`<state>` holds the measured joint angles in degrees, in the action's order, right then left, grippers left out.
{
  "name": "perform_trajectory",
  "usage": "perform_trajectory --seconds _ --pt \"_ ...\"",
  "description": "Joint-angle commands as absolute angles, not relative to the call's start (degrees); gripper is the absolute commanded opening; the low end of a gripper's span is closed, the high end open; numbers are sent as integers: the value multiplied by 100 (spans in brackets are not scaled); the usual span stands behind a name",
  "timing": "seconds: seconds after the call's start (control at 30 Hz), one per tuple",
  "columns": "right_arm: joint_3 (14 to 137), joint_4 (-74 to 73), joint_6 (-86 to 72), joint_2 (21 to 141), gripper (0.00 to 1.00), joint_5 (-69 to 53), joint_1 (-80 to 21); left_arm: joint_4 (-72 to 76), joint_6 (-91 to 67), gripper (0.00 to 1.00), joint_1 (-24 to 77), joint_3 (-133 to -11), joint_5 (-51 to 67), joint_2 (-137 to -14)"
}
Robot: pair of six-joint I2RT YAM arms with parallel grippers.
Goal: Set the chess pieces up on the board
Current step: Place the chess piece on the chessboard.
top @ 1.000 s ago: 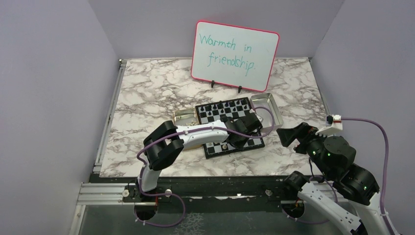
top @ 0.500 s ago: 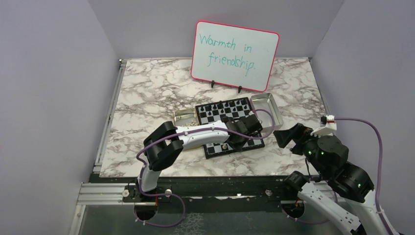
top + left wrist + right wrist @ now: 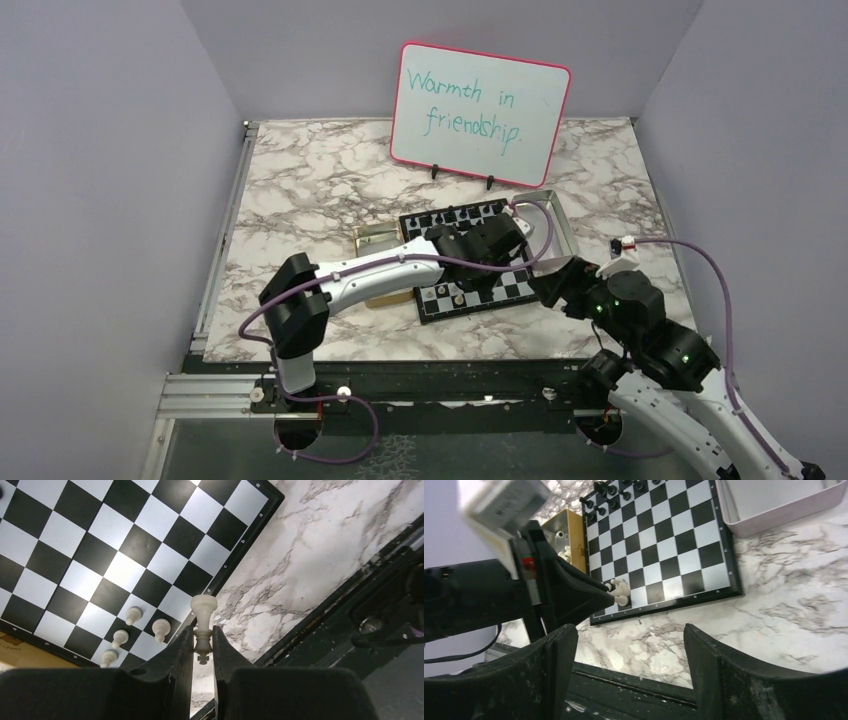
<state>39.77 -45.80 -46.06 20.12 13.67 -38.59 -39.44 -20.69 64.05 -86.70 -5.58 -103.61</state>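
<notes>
Our left gripper (image 3: pixel 202 634) is clamped on a cream king (image 3: pixel 203 611) at the edge of the chessboard (image 3: pixel 125 545), near four cream pawns (image 3: pixel 161 627). Our right gripper (image 3: pixel 629 632) hangs with its jaws apart above the marble table (image 3: pixel 784 605).

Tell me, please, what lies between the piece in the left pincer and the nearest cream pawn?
Mainly the black rim of the board, seen in the left wrist view, separates the held piece from that pawn.

Pawns (image 3: pixel 161 628) stand on the board (image 3: pixel 125 545), apparently near one corner
</notes>
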Motion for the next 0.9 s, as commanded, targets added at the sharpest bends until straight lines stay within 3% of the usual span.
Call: perform_trajectory --seconds 0.0,0.1,0.2,0.63,0.87 --pt "3546 -3616 -4840 2229 73 943 -3887 -3753 -2145 17 6253 -8503 -60 -9809" --pt "3388 -3286 -5000 2535 50 966 -3887 -3657 -2127 17 6227 -8369 210 -9545" --pt "3246 -2721 -5078 2863 42 919 -3886 -3579 -2127 17 6210 -8195 456 -9336" --pt "3126 -1277 -4783 4555 35 186 -3884 -3120 -2268 15 6170 -7939 854 -9011" --pt "2675 -1215 -4849 4394 34 -141 -3889 -2734 -2430 15 6168 -7818 736 -9076"
